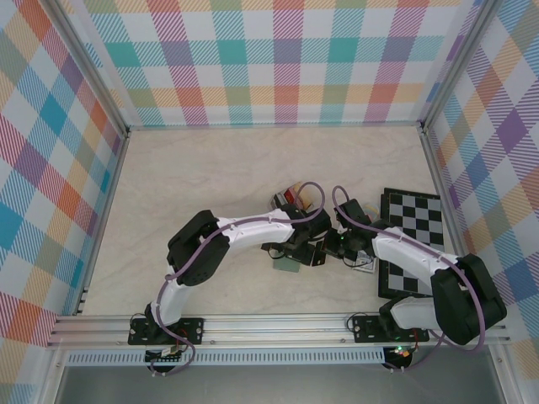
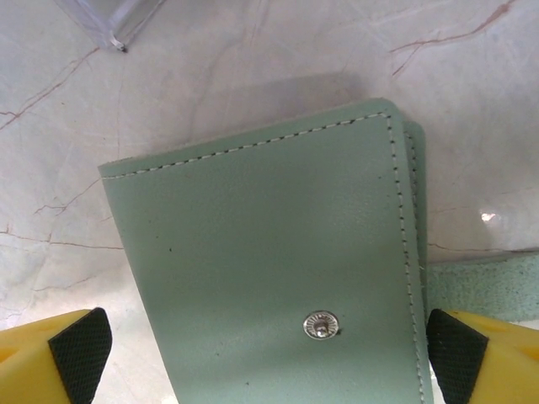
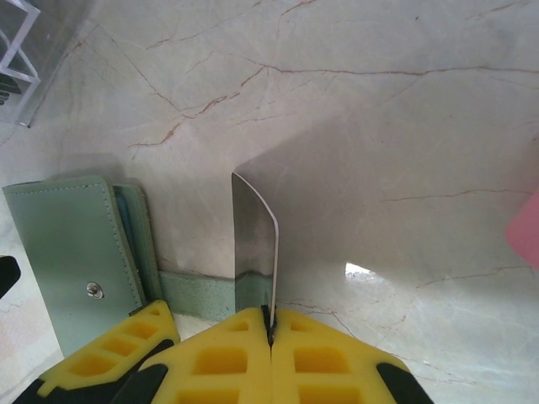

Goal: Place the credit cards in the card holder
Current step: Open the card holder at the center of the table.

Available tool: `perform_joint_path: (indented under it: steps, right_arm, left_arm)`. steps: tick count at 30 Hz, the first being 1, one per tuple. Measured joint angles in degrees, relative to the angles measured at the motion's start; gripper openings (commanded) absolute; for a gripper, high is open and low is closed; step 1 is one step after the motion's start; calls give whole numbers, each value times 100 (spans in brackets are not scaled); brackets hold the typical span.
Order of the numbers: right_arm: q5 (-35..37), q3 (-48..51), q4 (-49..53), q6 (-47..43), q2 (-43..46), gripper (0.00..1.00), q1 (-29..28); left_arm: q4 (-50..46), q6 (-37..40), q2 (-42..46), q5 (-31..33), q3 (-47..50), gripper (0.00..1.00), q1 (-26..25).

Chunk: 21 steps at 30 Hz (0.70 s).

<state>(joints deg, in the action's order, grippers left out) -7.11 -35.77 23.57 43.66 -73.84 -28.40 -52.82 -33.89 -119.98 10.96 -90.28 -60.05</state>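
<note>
Card holder (image 2: 269, 252) lying folded on the marbled surface (image 2: 253, 59) between the left jaws, with a credit card (image 3: 253, 244) pinched in the right jaws.

From the left, we see the left jaws spread wide, their black cross-hatched pads (image 2: 76, 353) on yellow fingers standing on either side of the card holder. It is soft and sage green, with pale stitching along its rounded edges and one round metal snap (image 2: 321, 325). The corner of a clear plastic rack (image 2: 109, 21) sits just beyond it. Moving right, we find the right jaws shut tight on one end of the thin, stiff credit card, which has a rounded corner and shows almost edge-on, just right of the holder. Further right a pink shape (image 3: 524, 227) meets the frame edge, and a black-and-white chequered board (image 1: 413, 236) lies flat.
</note>
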Motion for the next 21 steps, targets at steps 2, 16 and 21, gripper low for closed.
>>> perform_joint_path:
  steps: [2, 16, 21]
  right_arm:
    - [20, -2, 0, 0, -26, 4, 0]
    - [90, -144, 79, -92, -256, 3, 31]
    - [111, -219, 138, -109, -328, 3, 31]
  left_arm:
    - [0, -24, 2, 59, 0, 95, 0]
    - [-155, -144, 531, 518, 4, 74, -7]
    - [-146, -146, 820, 616, 186, 57, 63]
